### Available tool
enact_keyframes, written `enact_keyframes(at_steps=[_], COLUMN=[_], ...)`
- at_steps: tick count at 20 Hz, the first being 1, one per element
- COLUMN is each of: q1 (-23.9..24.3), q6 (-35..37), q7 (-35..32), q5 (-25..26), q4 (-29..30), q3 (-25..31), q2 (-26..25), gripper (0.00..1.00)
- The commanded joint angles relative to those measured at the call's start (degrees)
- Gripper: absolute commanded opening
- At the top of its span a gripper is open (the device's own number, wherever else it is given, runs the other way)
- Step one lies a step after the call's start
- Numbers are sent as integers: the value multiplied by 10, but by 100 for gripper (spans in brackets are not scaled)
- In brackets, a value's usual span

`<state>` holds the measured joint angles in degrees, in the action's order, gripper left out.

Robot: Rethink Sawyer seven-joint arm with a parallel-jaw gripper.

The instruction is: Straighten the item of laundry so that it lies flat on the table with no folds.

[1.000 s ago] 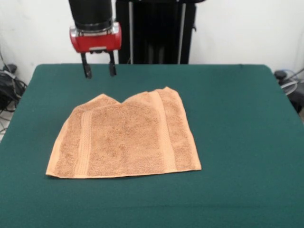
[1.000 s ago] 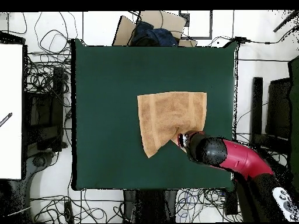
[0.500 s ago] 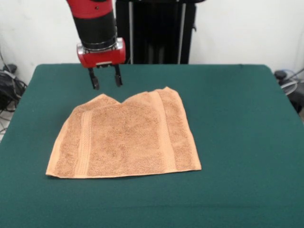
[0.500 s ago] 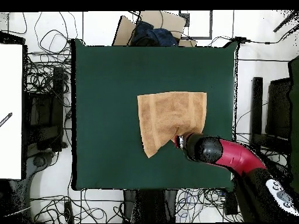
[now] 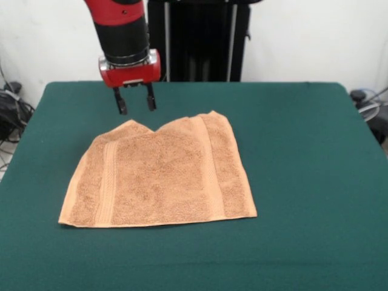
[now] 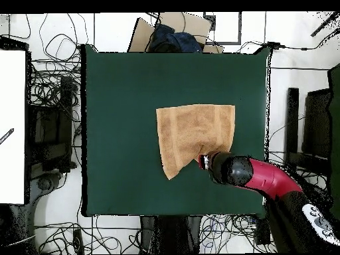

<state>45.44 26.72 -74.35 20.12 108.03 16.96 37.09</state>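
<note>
The item of laundry (image 5: 160, 176) is a light orange-tan towel lying on the dark green table (image 5: 303, 151), left of the middle in the front view. Its far edge is folded over, leaving a notch between two points. In the overhead view the towel (image 6: 192, 136) narrows to a point at its lower left. My gripper (image 5: 135, 102) hangs open a hand's width above the table behind the towel's far left corner, with nothing between its two black fingers. From overhead, the gripper (image 6: 204, 161) sits at the towel's bottom edge, mostly hidden under the red arm.
Cables and equipment lie on the floor around the table in the overhead view. A cardboard box (image 6: 174, 30) with dark cloth sits beyond the table's top edge. A white surface (image 6: 12, 126) stands at the left.
Over the last second the gripper came down and shifted slightly toward the towel's far corner; in the last half second it has barely moved. The towel lies unchanged.
</note>
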Motion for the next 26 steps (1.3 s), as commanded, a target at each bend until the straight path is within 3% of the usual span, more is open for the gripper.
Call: enact_keyframes(at_steps=[1, 18, 26], q1=[2, 12, 9], q6=[16, 30, -6], q7=[12, 29, -4], q5=[38, 66, 67], q4=[-41, -101, -53], q3=[23, 20, 23], q2=[22, -25, -23], gripper=[100, 100, 100])
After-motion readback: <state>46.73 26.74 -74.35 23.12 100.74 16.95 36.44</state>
